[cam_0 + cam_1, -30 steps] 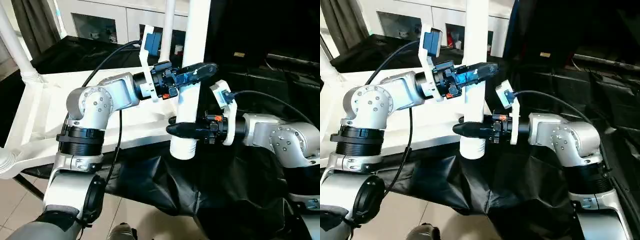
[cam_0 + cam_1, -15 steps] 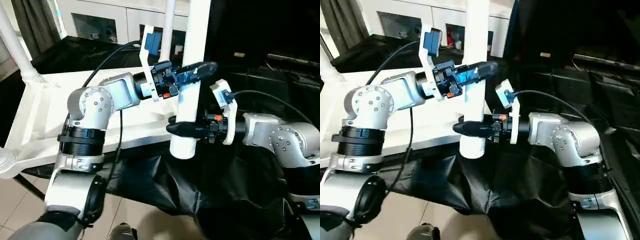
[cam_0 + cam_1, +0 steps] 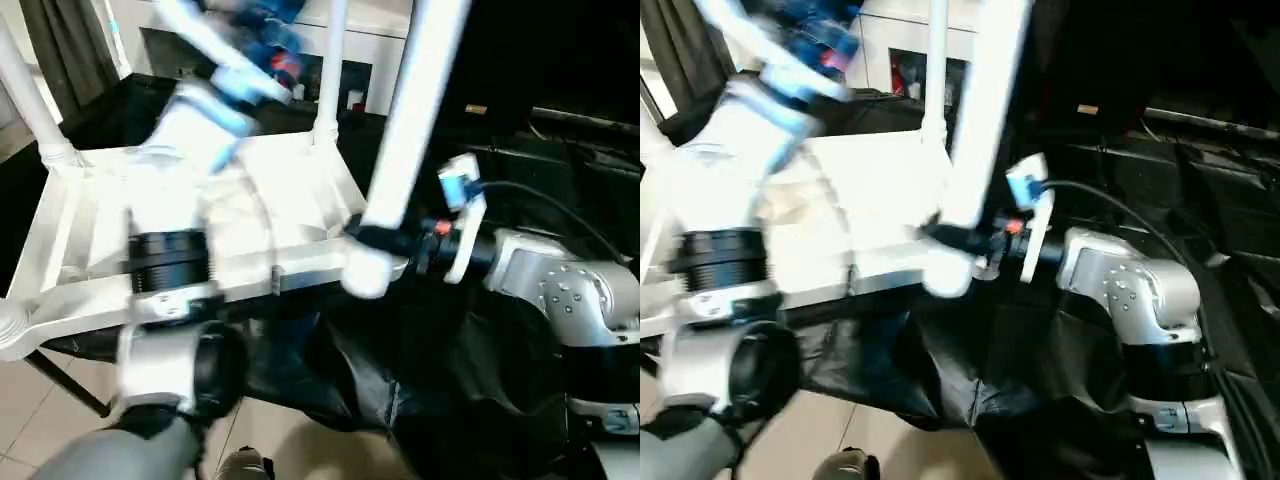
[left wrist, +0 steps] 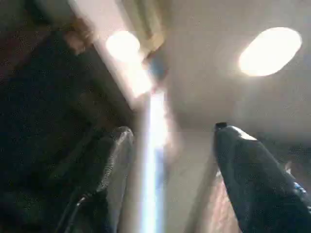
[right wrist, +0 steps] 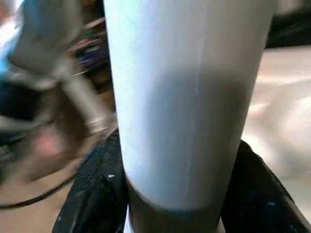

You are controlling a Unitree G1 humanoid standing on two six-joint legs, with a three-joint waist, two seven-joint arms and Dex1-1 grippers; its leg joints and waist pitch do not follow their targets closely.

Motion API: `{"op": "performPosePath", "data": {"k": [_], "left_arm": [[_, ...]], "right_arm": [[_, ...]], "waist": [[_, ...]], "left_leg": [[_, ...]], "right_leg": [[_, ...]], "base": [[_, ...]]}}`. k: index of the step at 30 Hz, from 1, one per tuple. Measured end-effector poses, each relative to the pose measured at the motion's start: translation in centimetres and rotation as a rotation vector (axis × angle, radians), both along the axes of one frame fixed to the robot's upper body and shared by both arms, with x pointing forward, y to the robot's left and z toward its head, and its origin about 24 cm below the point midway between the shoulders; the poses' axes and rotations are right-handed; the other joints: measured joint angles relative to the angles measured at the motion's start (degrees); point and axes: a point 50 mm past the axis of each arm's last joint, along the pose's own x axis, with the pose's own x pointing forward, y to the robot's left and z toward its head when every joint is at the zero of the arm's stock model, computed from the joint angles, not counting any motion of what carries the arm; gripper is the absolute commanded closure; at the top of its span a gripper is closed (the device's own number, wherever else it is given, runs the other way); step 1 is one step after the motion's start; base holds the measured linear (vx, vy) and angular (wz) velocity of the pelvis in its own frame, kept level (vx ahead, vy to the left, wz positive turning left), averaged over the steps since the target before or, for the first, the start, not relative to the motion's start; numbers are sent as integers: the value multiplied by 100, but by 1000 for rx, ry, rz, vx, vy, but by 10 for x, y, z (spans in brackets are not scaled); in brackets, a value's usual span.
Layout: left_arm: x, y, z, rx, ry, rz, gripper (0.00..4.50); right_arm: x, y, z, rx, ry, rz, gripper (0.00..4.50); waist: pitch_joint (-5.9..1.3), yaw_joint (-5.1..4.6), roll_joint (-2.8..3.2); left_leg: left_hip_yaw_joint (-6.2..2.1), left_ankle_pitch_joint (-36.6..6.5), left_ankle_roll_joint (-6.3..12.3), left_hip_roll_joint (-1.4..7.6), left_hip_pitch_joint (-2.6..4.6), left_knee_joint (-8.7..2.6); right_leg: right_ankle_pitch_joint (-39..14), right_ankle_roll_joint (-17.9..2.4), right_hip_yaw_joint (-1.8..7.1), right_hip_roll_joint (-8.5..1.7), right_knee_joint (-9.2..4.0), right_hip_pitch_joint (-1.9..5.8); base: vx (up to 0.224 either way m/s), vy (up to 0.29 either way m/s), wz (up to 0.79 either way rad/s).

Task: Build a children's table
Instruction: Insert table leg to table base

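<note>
Fitting a leg: right gripper (image 3: 385,240) is clenching the loose leg (image 3: 405,150) near its base, tilted beside the tabletop (image 3: 290,210). Left gripper (image 4: 167,160) hanging released, empty. Next: seating the base in a free corner socket.

Bright even room light on the white table top (image 3: 80,250), black cloth (image 3: 450,400) swallowing detail at right, left arm (image 3: 200,110) smeared by heavy motion blur, two glaring ceiling lamps (image 4: 269,51) blown out overhead, close leg (image 5: 189,97) soft, shaded low down
</note>
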Motion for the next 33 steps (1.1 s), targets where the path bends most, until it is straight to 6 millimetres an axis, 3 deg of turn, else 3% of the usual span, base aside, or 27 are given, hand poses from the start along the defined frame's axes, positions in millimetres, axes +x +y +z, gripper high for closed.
{"op": "performPosePath", "data": {"k": [3, 5, 8, 13, 19, 20, 24, 26, 31, 32, 33], "left_arm": [[2, -4, -53, 438, 14, 74, 147], [-2, -14, -88, 673, 18, 30, 147], [-8, -29, -113, 844, -2, -52, 147], [-5, -37, -135, 1042, -4, -94, 147], [-1, -30, -168, 1218, 52, -93, 147], [0, -27, -172, 1237, 56, -86, 176], [2, -19, -184, 1290, 88, -59, 187], [3, -17, -186, 1296, 101, -54, 228], [4, -15, -189, 1304, 105, -55, 233], [4, -14, -191, 1310, 106, -54, 267], [4, -14, -191, 1312, 107, -54, 267]], "right_arm": [[9, -16, -8, -85, -43, -189, 257], [14, -24, -16, -158, -58, -303, 257], [17, -32, -20, -225, -86, -407, 257], [15, -39, -28, -273, -99, -483, 257], [11, -44, -38, -309, -94, -514, 257], [11, -44, -38, -313, -102, -518, 257], [8, -43, -45, -323, -100, -521, 257], [7, -41, -47, -323, -96, -515, 257], [7, -37, -49, -338, -98, -505, 257], [7, -37, -49, -335, -98, -504, 257], [7, -36, -49, -334, -98, -503, 257]], "waist": [[-9, 17, 2], [-8, 18, 3], [-9, -13, 4], [-13, -63, 12], [-15, -172, 15], [-15, -172, 16], [-15, -162, 17], [-15, -163, 17], [-15, -163, 17], [-15, -164, 17], [-15, -164, 17]], "left_leg": [[-2, 5, -8, 0, -2, -5], [-1, 5, -9, -5, -12, -7], [1, 5, -9, -5, -14, -12], [1, 12, -21, -1, 0, -28], [3, 13, -21, -1, -5, -29], [3, 13, -21, -1, -4, -29], [3, 12, -21, -2, -4, -29], [3, 12, -21, -2, -5, -29], [3, 12, -21, -2, -3, -29], [3, 12, -21, -1, -3, -29], [3, 12, -21, -2, -4, -29]], "right_leg": [[-4, 17, 1, 0, -12, 5], [-2, 17, 4, -1, -20, 4], [6, 5, 5, -1, -18, -1], [7, 2, 5, 5, -5, -8], [11, -4, 7, 5, -7, -13], [13, -6, 7, 5, -7, -14], [15, -11, 7, 5, -9, -13], [17, -14, 8, 5, -10, -12], [17, -14, 7, 5, -10, -12], [17, -14, 7, 5, -10, -12], [17, -14, 7, 5, -10, -12]], "base": [[0, 0, 0], [0, 0, 0], [0, 0, 0], [0, 0, 0], [0, 0, 0], [0, 0, 0], [0, 0, 0], [0, 0, 0], [0, 0, 0], [0, 0, 0], [0, 0, 0]]}}
